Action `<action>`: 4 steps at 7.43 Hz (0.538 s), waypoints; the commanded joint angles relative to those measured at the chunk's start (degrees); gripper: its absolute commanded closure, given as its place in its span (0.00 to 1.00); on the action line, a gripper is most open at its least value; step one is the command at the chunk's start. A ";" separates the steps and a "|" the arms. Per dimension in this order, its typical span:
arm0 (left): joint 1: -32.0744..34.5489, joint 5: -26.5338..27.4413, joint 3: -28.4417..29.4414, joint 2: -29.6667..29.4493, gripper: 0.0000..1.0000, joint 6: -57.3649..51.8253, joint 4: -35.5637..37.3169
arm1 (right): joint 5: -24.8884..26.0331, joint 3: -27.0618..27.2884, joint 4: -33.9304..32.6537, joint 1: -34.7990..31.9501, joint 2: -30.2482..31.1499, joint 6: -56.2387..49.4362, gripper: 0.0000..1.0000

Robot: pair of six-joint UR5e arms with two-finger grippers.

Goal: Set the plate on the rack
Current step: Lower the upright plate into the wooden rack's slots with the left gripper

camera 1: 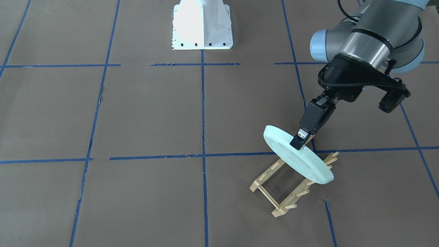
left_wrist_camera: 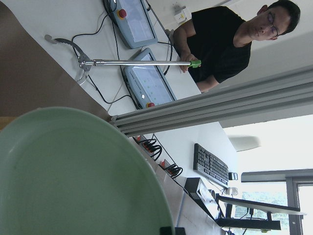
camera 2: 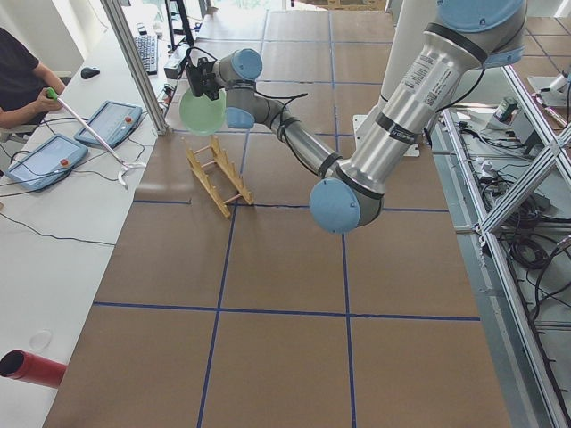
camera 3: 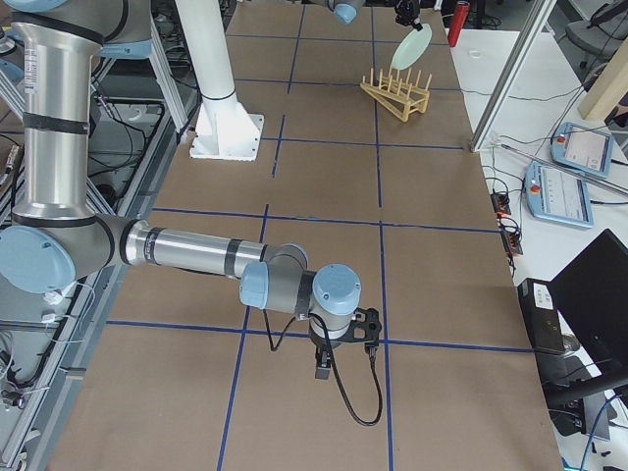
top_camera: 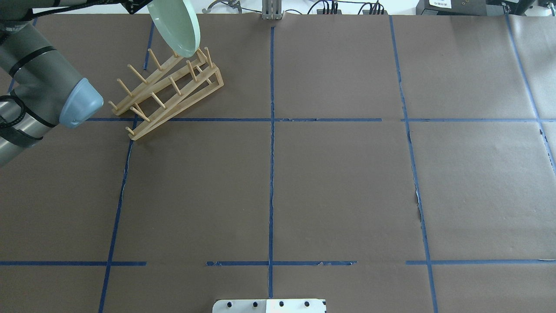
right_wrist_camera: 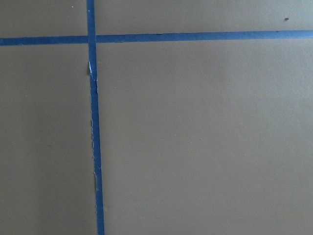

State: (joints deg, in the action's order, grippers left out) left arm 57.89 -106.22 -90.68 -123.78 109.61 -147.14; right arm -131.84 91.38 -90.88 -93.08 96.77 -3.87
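The pale mint-green plate point(camera 1: 301, 161) hangs tilted on edge over the far end of the wooden rack point(camera 1: 286, 197). My left gripper point(camera 1: 301, 139) is shut on the plate's upper rim. In the overhead view the plate's point(top_camera: 174, 24) lower edge sits at the peg tips of the rack point(top_camera: 169, 89); I cannot tell if they touch. The plate fills the lower left of the left wrist view point(left_wrist_camera: 73, 176). My right gripper point(camera 3: 322, 365) shows only in the exterior right view, low over bare table far from the rack point(camera 3: 395, 93); I cannot tell if it is open.
The white robot base point(camera 1: 202, 27) stands at the table's middle edge. Beyond the rack runs a white bench with teach pendants point(camera 2: 45, 160), an aluminium post point(camera 2: 134, 62) and an operator point(left_wrist_camera: 220, 44) holding a grabber stick. A red cylinder point(camera 2: 36, 367) lies on the bench.
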 commanded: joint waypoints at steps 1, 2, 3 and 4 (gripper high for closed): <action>0.30 2.49 6.20 -1.55 1.00 1.91 -5.87 | 0.00 0.03 0.00 0.00 0.00 0.00 0.00; 0.21 2.95 7.35 -2.42 1.00 1.84 -5.96 | 0.00 0.03 0.00 0.00 0.00 0.00 0.00; 0.12 3.04 8.75 -3.13 1.00 1.75 -6.40 | 0.00 0.03 0.00 0.00 0.00 0.00 0.00; -0.84 3.04 9.03 -3.14 1.00 1.66 -6.67 | 0.00 0.03 0.00 0.00 0.00 0.00 0.00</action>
State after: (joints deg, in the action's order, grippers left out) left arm 57.82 -103.37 -82.59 -126.52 111.31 -153.34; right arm -131.84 91.40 -90.88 -93.08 96.77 -3.87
